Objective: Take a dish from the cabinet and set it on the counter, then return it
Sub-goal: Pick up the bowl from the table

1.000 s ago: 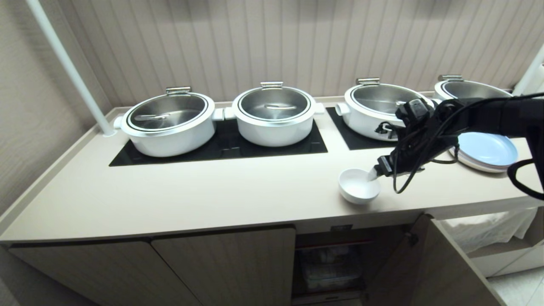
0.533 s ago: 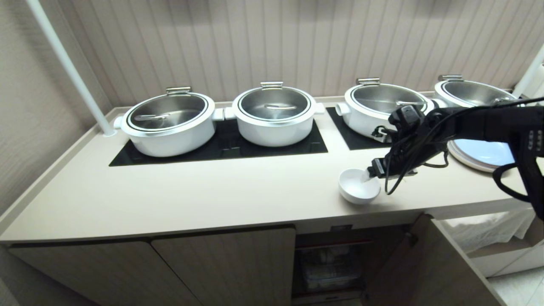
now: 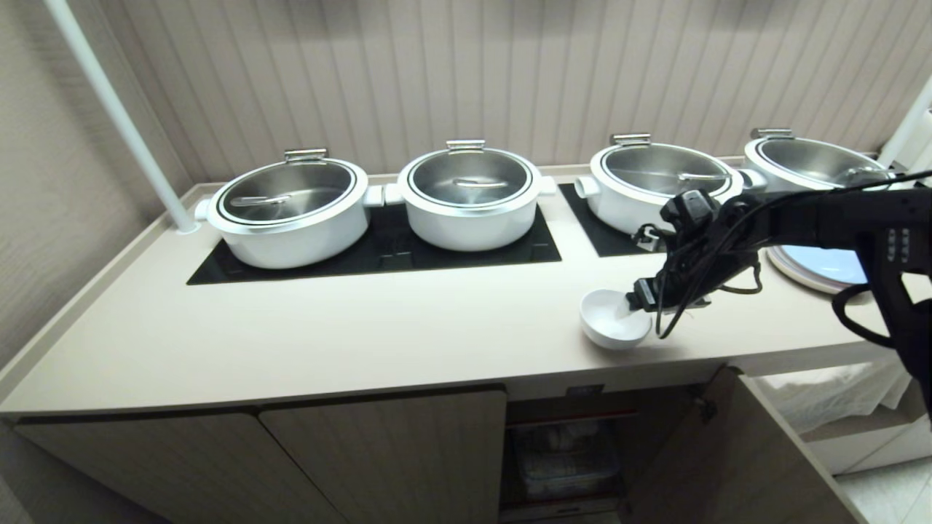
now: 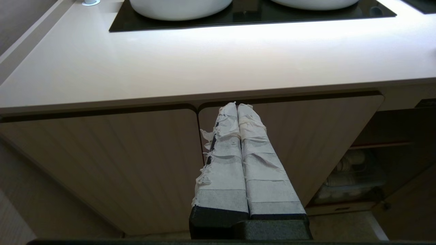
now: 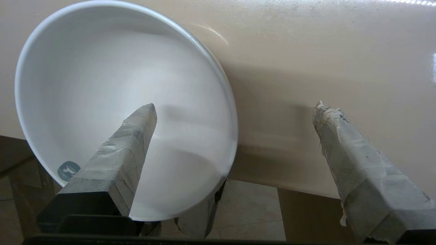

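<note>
Item 1, dish [image 3: 614, 319]: small plain white round bowl, glossy, upright on the desk [image 3: 364, 327], close to the desk's front edge and toward its right end. In the right wrist view the dish [image 5: 112, 112] carries a small grey mark on its inner wall near the rim.

Item 2, right gripper [image 3: 632, 306]: black, cabled, reaching in from the right, low over the dish's right rim. The right wrist view shows the gripper [image 5: 235, 112] spread wide, its tape-wrapped fingers [image 5: 354, 160] well apart: one reaches over the inside of the bowl, the other stands outside over bare desk, with the rim between them. Nothing is clamped; whether the inner finger touches the glaze cannot be told.

Item 3, left gripper [image 4: 237, 109]: fingers wrapped in white tape, pressed together with nothing between them, held in front of the cabinet doors below the desk's front edge. Seen only in its own wrist view.

Item 4, cabinet [image 3: 378, 451]: beige wood-grain unit under the desk. Two left doors closed; the door [image 3: 735, 451] below the dish stands open, showing a dim compartment with a clear bin [image 3: 564, 462] on a shelf.

Item 5, pots [image 3: 470, 193]: four large white pots with glass lids along the desk's back edge, standing on black glass panels [image 3: 378, 255].

Item 6, plates [image 3: 823, 266]: stacked, pale blue on top, at the desk's right end, partly behind the right arm.

Item 7, white pole [image 3: 116, 116]: rising from the desk's back left corner.
</note>
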{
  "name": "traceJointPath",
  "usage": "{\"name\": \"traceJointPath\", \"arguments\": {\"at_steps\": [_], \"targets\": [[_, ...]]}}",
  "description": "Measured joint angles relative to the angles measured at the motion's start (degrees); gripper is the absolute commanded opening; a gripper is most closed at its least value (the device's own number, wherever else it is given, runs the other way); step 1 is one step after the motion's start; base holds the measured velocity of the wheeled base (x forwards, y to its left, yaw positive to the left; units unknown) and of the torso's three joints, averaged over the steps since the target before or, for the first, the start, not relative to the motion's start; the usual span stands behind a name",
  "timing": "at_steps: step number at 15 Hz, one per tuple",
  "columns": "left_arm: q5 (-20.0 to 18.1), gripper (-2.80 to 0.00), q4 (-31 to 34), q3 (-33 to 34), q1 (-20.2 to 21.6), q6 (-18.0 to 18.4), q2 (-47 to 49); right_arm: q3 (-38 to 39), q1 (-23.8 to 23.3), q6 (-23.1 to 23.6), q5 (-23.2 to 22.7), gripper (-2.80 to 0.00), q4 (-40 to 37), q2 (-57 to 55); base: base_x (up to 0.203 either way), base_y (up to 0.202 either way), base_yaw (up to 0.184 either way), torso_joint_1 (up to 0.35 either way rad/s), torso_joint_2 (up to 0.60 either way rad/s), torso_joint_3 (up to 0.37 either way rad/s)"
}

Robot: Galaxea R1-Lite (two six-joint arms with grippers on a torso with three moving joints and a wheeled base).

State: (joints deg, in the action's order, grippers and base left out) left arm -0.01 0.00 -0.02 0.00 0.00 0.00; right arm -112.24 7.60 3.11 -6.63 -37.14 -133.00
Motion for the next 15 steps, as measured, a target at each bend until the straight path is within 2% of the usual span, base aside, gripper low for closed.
{"name": "traceJointPath", "arguments": {"at_steps": [15], "targets": [[0.0,-2.80,0.0,0.0,0.0,0.0,0.0,0.0,0.6,0.0,0.0,0.00,1.9,-2.5,0.000,0.000,0.000,0.000,0.00,0.000]]}}
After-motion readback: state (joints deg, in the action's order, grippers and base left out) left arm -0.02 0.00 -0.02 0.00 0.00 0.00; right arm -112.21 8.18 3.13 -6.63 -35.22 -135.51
